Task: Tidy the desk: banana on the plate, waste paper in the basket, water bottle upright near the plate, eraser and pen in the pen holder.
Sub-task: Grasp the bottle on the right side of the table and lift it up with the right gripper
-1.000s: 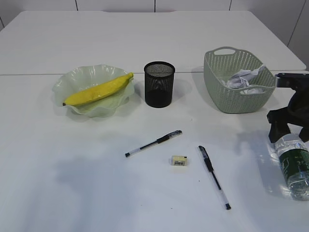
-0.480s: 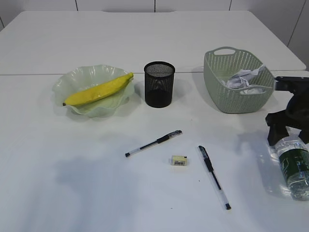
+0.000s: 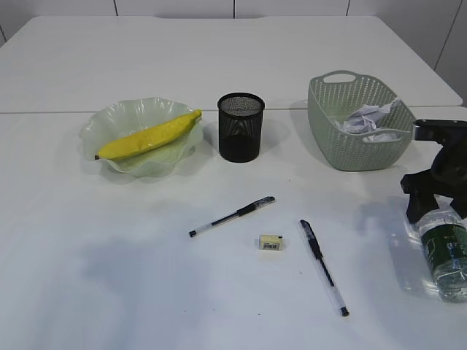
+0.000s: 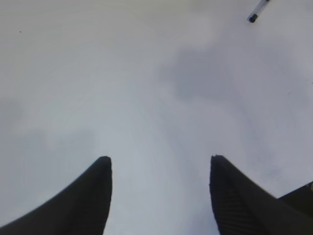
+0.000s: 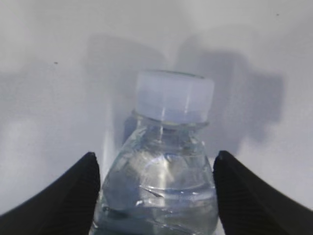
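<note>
There are two pens, one (image 3: 232, 216) in the middle and one (image 3: 323, 267) to its right. There is one eraser (image 3: 271, 243), one banana (image 3: 149, 135), one plate (image 3: 102, 121), one pen holder (image 3: 240, 127), one basket (image 3: 350, 138), one paper ball (image 3: 367, 119) and one bottle (image 3: 445, 251).

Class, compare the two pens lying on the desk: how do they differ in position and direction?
The left pen lies nearer the pen holder, slanting up to the right; the right pen lies nearer the front edge, slanting down to the right. The eraser sits between them, touching neither. Both are dark-capped with clear barrels, and both lie outside the holder.
</note>
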Robot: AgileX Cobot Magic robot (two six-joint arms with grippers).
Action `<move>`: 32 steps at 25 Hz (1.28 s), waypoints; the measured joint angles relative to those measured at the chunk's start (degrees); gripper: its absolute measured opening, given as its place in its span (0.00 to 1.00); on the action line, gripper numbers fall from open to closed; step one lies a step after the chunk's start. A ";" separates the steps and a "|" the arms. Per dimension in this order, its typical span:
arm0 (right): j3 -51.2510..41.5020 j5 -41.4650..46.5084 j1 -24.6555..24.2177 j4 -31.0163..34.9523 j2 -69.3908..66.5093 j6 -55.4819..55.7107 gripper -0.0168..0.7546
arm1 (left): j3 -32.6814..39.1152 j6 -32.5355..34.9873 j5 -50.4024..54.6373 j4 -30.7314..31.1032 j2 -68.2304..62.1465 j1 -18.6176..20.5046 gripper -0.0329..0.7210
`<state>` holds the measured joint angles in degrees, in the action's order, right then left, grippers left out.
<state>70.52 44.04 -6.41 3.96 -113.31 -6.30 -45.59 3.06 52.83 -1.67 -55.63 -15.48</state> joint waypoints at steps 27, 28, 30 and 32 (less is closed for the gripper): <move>0.13 0.26 0.00 3.02 9.69 -6.67 0.52 | 0.00 0.00 -0.20 0.00 0.00 0.00 0.65; 0.13 0.35 0.00 3.64 10.35 -7.24 0.52 | 0.00 0.00 -0.31 0.00 0.00 0.00 0.65; 0.03 0.47 0.00 5.24 11.99 -8.95 0.52 | 0.00 0.00 -0.43 0.00 0.00 0.00 0.65; 0.03 0.58 0.00 7.43 13.66 -11.12 0.52 | 0.00 0.00 -0.54 0.00 0.00 0.00 0.65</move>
<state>70.55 44.62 -6.41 11.39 -99.64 -17.42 -45.59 3.06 52.29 -1.67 -55.63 -15.48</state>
